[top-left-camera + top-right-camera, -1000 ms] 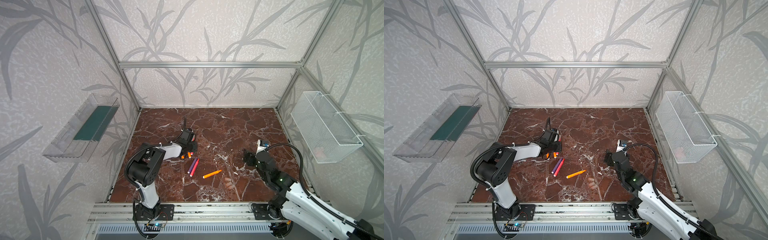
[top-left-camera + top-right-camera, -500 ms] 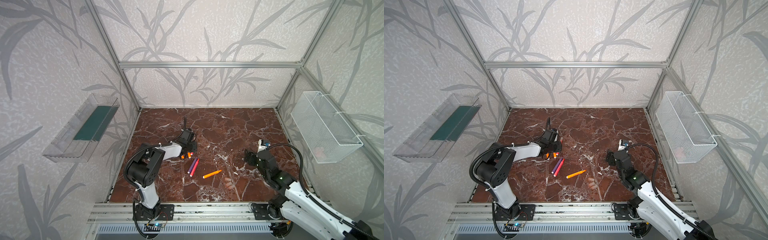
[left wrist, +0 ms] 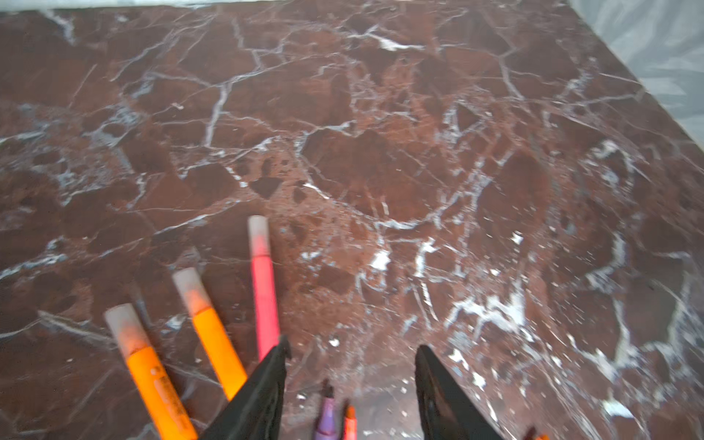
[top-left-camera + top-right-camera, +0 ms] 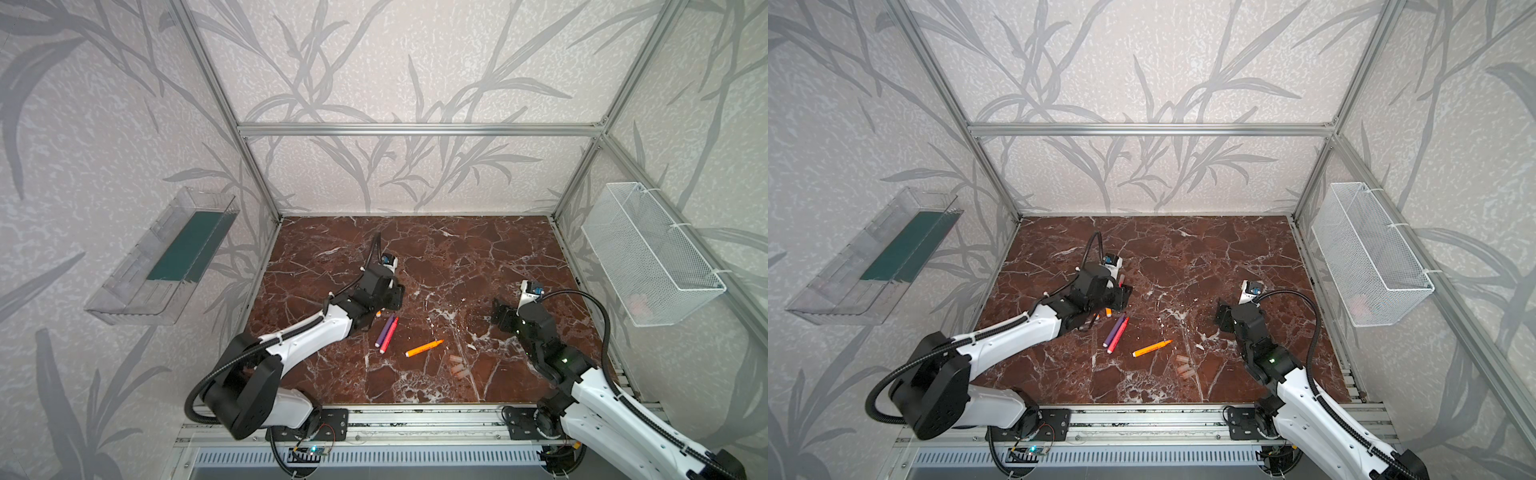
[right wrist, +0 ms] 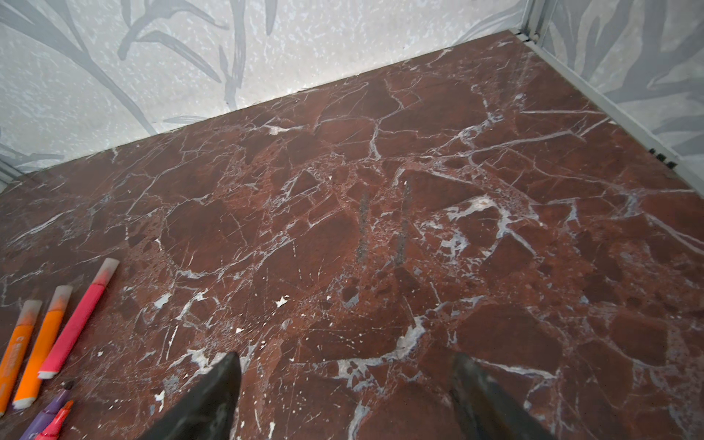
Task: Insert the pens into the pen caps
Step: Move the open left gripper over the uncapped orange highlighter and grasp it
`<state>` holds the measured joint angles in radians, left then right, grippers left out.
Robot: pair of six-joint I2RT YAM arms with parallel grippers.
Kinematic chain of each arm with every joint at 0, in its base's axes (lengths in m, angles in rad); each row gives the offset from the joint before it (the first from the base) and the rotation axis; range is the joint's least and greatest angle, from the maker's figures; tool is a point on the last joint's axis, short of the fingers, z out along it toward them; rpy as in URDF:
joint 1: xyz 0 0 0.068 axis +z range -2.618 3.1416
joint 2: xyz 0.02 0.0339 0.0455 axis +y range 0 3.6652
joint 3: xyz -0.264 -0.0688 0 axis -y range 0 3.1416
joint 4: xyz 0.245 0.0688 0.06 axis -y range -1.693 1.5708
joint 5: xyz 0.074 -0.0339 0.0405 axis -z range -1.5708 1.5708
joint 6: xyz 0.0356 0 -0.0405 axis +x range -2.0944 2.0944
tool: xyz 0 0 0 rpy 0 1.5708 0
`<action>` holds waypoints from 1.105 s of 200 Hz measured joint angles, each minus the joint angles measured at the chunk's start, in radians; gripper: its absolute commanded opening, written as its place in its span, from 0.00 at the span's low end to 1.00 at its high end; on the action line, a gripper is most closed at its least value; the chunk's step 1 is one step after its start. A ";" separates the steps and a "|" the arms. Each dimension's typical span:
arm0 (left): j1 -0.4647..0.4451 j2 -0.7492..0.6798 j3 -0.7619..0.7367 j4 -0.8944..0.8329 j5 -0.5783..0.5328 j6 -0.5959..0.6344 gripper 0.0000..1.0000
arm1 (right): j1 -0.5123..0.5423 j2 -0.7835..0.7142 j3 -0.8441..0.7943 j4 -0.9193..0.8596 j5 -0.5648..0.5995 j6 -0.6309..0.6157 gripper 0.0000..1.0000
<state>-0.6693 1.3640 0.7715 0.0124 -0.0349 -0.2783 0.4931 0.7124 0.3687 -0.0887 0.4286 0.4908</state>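
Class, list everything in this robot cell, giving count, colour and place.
capped pens: three, two orange and one pink, side by side left of centre
uncapped pens: three, purple and pink together at centre, orange alone nearby
loose caps: three, pale pink, clustered near the front
table: one, red-brown marble
clear tray: one, green inside, left wall
wire basket: one, white, right wall
left gripper: one, black, open, by the pens
right gripper: one, black, open, right of centre

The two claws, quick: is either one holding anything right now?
Left gripper: open, holding nothing.
Right gripper: open, holding nothing.
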 measured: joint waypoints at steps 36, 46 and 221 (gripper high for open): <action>-0.115 -0.016 -0.114 0.087 0.094 0.053 0.55 | -0.061 0.001 -0.043 0.040 0.033 -0.017 0.86; -0.132 -0.004 -0.130 0.092 0.109 0.066 0.55 | -0.074 0.001 -0.053 0.047 0.034 -0.017 0.86; -0.332 0.160 -0.198 0.140 0.130 0.174 0.52 | -0.076 -0.057 -0.080 0.058 0.000 -0.017 0.86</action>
<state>-1.0012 1.5238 0.5732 0.1528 0.0948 -0.1043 0.4168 0.6552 0.2882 -0.0303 0.4286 0.4736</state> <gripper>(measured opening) 0.554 0.863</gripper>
